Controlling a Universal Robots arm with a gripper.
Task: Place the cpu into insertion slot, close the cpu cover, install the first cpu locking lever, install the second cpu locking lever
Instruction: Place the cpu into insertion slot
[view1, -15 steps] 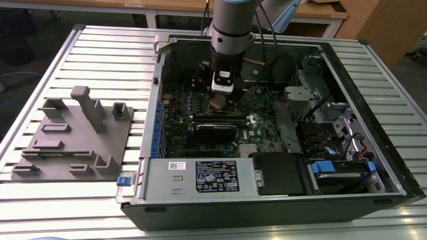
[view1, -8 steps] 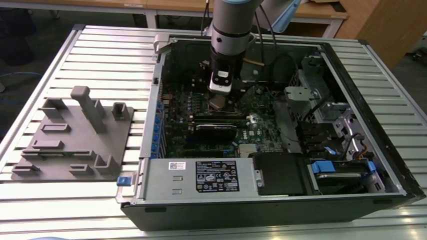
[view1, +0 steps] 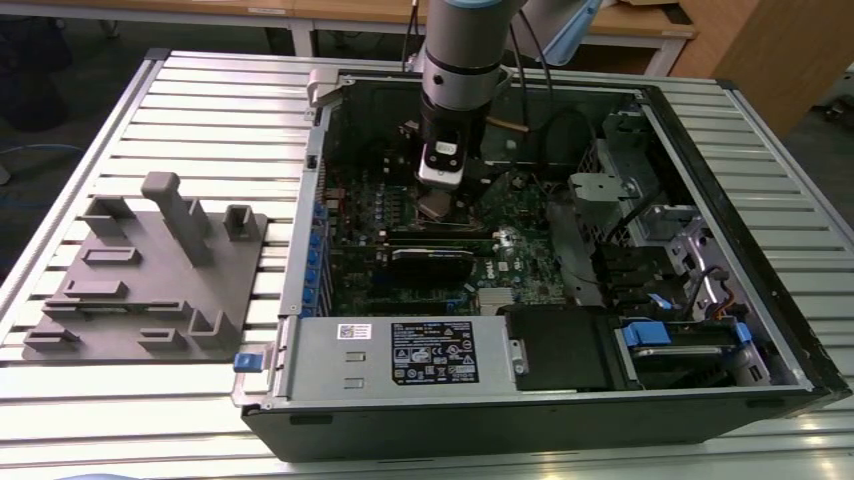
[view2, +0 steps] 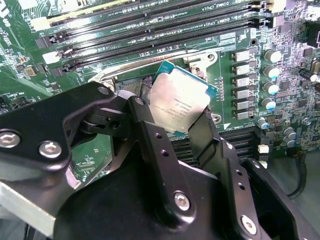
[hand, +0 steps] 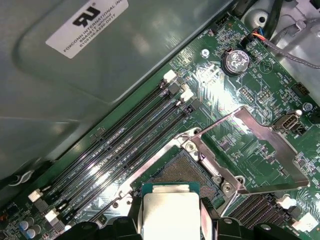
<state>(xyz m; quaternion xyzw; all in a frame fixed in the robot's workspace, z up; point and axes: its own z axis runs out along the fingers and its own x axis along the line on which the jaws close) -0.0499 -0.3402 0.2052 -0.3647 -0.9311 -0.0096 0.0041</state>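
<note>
My gripper (view2: 175, 119) is shut on the cpu (view2: 182, 97), a flat square chip with a silver-grey top, pinched at two opposite edges between black fingers (view2: 150, 130). The first wrist view has the cpu (hand: 170, 212) hovering just above the insertion slot (hand: 181, 171), whose dark contact field lies uncovered. The cpu cover (hand: 272, 141), a thin silver frame with a square window, is swung open beside the slot. A silvery lever rod (view2: 150, 66) runs along the slot's edge. In the exterior view the gripper (view1: 445, 190) hangs low inside the open computer case (view1: 307, 250).
Long black memory slots (hand: 125, 140) run beside the socket, and a grey metal housing (hand: 75, 75) rises behind them. A black card (view1: 434, 263) lies nearer the case front, with drive bays (view1: 667, 330) at the exterior view's right. A grey fixture block (view1: 147, 270) sits on the slatted table (view1: 200, 110).
</note>
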